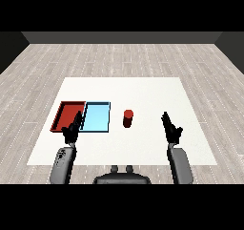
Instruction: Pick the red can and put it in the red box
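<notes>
red can (128, 118) upright (untouched), right hand (171, 128) near

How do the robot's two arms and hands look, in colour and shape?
Both forearms are grey, rounded and thick, like smooth cylinders. The left forearm shows small dark marks on its upper side. Each ends in a black hand with slim fingers and a thumb: the left hand and the right hand. No cables show.
</notes>
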Controlling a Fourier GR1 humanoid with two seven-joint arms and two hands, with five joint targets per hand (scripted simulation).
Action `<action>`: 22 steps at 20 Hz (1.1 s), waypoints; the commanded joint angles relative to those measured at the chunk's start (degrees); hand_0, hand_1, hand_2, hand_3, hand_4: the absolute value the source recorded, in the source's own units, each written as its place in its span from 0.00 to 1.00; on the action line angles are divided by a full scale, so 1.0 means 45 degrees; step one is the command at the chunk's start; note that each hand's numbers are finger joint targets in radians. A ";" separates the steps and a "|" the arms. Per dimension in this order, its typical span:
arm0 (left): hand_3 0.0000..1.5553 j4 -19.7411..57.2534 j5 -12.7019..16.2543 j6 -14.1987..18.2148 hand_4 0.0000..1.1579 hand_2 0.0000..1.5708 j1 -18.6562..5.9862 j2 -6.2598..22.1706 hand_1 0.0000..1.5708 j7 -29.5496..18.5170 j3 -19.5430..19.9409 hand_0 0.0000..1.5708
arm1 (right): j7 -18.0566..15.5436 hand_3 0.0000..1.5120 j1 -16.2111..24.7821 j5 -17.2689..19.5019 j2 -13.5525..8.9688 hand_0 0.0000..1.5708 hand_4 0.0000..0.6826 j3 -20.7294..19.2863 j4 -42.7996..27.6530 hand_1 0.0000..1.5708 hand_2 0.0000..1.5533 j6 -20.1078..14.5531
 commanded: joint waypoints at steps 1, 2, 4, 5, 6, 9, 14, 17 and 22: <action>0.00 0.0018 -0.0116 -0.0144 0.00 0.00 -0.0031 -0.0153 0.00 -0.0082 0.0073 0.00 | -0.0510 0.00 -0.0031 -0.0104 0.0001 0.00 0.00 -0.0155 -0.0019 0.00 0.00 0.0410; 0.00 -0.0006 -0.0138 -0.0202 0.00 0.00 -0.0035 -0.0211 0.00 -0.0149 0.0051 0.00 | -0.0458 0.00 -0.0033 -0.0157 -0.0056 0.00 0.00 -0.0258 -0.0067 0.00 0.00 0.0514; 0.00 -0.0051 -0.0170 -0.0304 0.00 0.00 -0.0041 -0.0315 0.00 -0.0285 -0.0009 0.00 | -0.0350 0.00 -0.0038 -0.0274 -0.0176 0.00 0.00 -0.0459 -0.0161 0.00 0.00 0.0713; 0.00 -0.0072 -0.0183 -0.0350 0.00 0.00 -0.0043 -0.0362 0.00 -0.0355 -0.0044 0.00 | -0.0296 0.00 -0.0042 -0.0337 -0.0238 0.00 0.00 -0.0558 -0.0206 0.00 0.00 0.0810; 0.00 0.0132 -0.0125 -0.0387 0.00 0.00 -0.0465 -0.0335 0.00 -0.0223 0.0040 0.00 | -0.0347 0.00 0.0459 -0.0350 -0.0268 0.00 0.00 -0.0465 -0.0515 0.00 0.00 0.1019; 0.00 -0.1337 0.0790 -0.0500 0.00 0.00 -0.0538 -0.0858 0.00 -0.4003 0.0461 0.00 | -0.3119 0.00 -0.0140 -0.1051 0.0102 0.00 0.00 -0.0303 -0.1239 0.00 0.00 0.1621; 0.00 -0.0699 0.0781 -0.0896 0.00 0.00 -0.0376 -0.0902 0.00 -0.5500 0.0472 0.00 | -0.5162 0.00 0.0966 -0.0821 0.0232 0.00 0.00 -0.0277 -0.0640 0.00 0.00 0.2112; 0.00 -0.0586 0.1356 -0.1615 0.00 0.00 0.0186 -0.0457 0.00 -0.5633 0.0917 0.00 | -0.4111 0.00 0.0603 -0.1838 -0.0728 0.00 0.00 -0.1287 -0.1082 0.00 0.00 0.2831; 0.00 -0.0540 0.0700 -0.0746 0.00 0.00 -0.0387 -0.1170 0.00 -0.5116 0.0233 0.00 | -0.4206 0.00 -0.0490 -0.1435 -0.0207 0.00 0.00 -0.1125 0.0168 0.00 0.00 0.2451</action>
